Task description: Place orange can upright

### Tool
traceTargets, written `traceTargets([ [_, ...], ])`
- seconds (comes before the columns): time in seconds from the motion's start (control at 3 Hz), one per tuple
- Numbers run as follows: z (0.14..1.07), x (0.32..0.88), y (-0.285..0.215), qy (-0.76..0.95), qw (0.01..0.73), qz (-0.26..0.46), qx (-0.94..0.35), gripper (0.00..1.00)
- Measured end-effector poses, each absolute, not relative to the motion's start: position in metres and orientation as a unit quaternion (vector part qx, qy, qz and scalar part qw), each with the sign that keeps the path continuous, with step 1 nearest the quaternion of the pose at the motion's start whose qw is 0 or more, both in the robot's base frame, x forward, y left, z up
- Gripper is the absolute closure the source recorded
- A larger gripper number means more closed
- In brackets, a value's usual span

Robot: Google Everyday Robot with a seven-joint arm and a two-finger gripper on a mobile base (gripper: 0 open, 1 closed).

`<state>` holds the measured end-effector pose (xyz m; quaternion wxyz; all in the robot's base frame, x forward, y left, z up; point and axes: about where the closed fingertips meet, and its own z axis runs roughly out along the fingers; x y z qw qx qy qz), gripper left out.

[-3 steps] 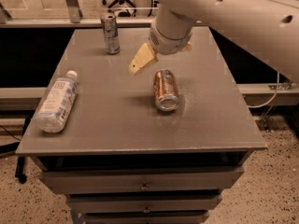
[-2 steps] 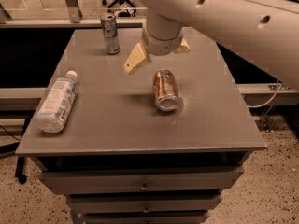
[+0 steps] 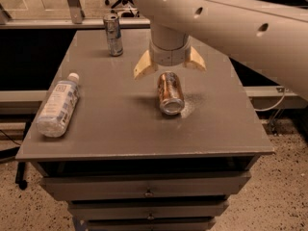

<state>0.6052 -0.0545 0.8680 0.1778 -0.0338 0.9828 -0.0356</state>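
The orange can lies on its side near the middle of the grey table top, one silver end facing me. My gripper hangs just behind and above the can, its two pale tan fingers spread wide to either side of the can's far end. The fingers are open and hold nothing. The white arm comes in from the upper right.
A tall slim silver-blue can stands upright at the back left. A clear plastic bottle with a white cap lies on its side near the left edge. Drawers sit below the table front. Chairs and a rail are behind.
The gripper has moved toward the can and now straddles its far end with open fingers. The can, bottle and slim can have not moved.
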Motion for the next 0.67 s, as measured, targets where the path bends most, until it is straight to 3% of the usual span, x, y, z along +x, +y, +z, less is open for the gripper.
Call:
traceTargets([
  [0.67,0.846,0.599,-0.052,0.989,0.145,0.006,0.025,0.00],
])
